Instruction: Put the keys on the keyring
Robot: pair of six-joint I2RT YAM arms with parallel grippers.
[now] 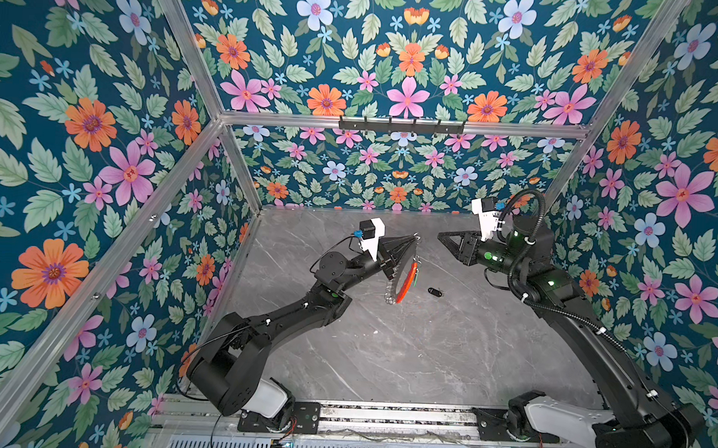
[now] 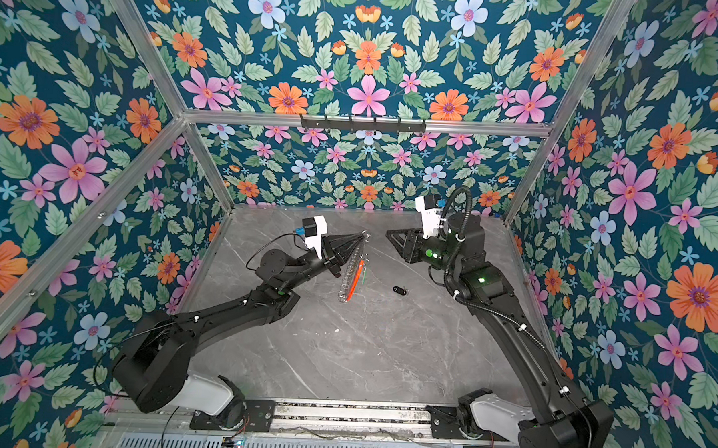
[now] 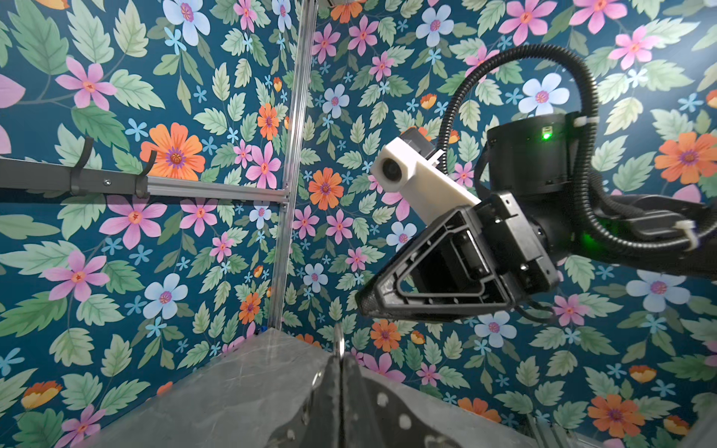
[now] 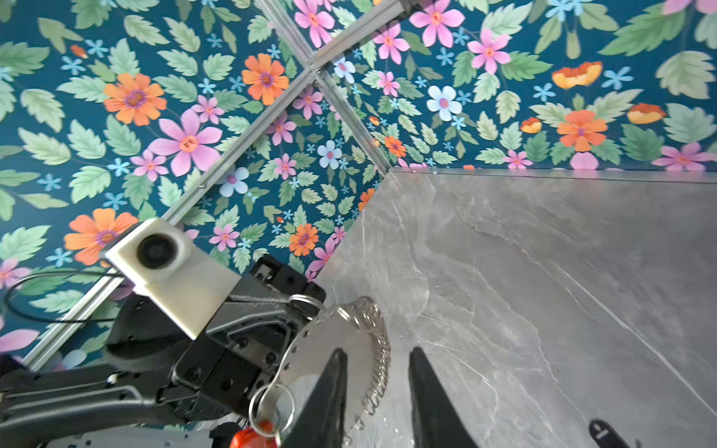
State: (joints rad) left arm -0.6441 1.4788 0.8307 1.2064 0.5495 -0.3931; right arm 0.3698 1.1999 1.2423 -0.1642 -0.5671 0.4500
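Note:
My left gripper point(image 1: 414, 237) is shut on the top edge of the keyring point(image 1: 403, 277), a flat grey hoop with a red-orange arc and a fringe of small silver rings. The hoop hangs nearly edge-on above the table in the top right view. A small green tag point(image 1: 416, 281) hangs beside the red arc. The key with the black oval fob point(image 1: 434, 293) lies on the table right of the hoop, also in the right wrist view as the black fob point(image 4: 599, 432). My right gripper point(image 1: 441, 236) hovers just right of the hoop's top, open and holding nothing. Its fingers point(image 4: 335, 372) frame the ring fringe point(image 4: 382, 360).
The grey marble table point(image 1: 384, 359) is boxed in by floral walls and aluminium frame posts. A black hook rail point(image 1: 401, 125) is mounted on the back wall. The two arm bases stand at the table's front edge.

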